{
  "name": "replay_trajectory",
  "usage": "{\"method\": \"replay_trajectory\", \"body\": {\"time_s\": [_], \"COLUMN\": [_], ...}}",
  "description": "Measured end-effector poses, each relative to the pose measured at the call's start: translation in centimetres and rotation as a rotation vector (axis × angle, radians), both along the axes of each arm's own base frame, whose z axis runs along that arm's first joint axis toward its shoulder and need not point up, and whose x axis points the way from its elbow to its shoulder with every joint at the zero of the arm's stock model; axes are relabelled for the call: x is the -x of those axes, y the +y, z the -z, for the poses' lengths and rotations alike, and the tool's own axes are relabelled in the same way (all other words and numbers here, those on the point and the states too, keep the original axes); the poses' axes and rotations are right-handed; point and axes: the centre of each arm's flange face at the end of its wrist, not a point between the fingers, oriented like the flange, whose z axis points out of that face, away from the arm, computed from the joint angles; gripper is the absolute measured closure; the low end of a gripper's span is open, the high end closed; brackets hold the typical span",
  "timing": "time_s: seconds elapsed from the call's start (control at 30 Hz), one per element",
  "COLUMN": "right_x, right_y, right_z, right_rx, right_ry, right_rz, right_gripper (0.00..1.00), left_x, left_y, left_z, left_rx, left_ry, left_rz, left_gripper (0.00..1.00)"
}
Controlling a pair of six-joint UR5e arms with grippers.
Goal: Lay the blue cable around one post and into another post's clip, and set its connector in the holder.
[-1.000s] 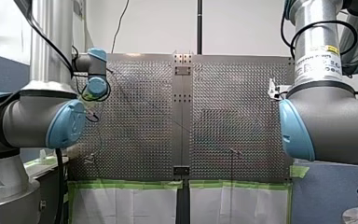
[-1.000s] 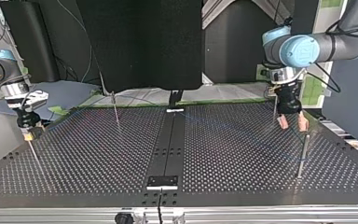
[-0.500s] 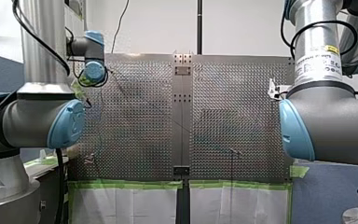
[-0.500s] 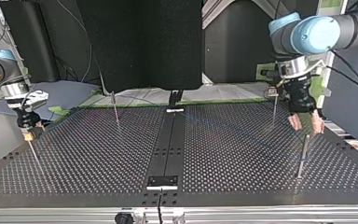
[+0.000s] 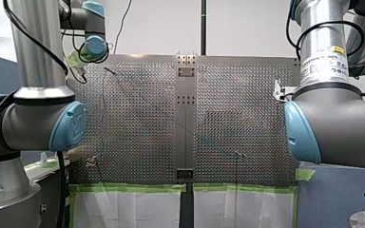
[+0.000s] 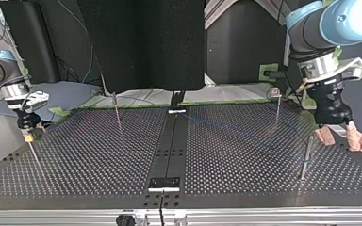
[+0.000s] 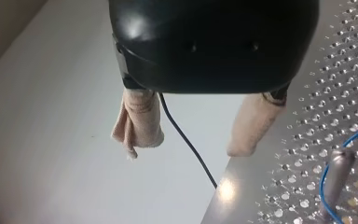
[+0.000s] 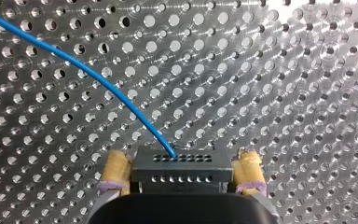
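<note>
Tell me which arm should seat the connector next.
Right. My right pincer is shut on the connector, with the blue cable trailing from it. My left pincer is open and holds nothing.

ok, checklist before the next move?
1. Left gripper open and empty: ok.
2. Right gripper shut on connector: ok.
3. Cable leaves connector without a kink: ok.
4. Cable round post beside left gripper: ok, it curves at the post.
5. Cable in clip: cannot tell.
6. Connector set down: not ok, it is in right gripper.
</note>
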Motion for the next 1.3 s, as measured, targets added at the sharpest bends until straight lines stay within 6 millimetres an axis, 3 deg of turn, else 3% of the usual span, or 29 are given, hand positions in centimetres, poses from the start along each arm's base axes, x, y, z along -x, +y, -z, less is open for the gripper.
{"method": "replay_trajectory", "body": {"time_s": [0.33,0.63,1.3], "right_x": [0.0,0.0,0.0], "right_y": [0.0,0.0,0.0], "right_z": [0.0,0.0,0.0], "right_rx": [0.0,0.0,0.0], "right_ry": [0.0,0.0,0.0], "right_rz": [0.0,0.0,0.0], "right_gripper": [0.02,0.02,0.02], "left_x": [-0.9,-0.4,1.9], "left_y": [-0.6,-1.3,-2.3], "left_z": [1.8,0.8,1.5], "left_rx": [-0.086,-0.169,-0.371], "left_ry": [0.168,0.249,0.47], "left_rz": [-0.042,-0.042,-0.014], "left_gripper": [0.0,0.0,0.0]}}
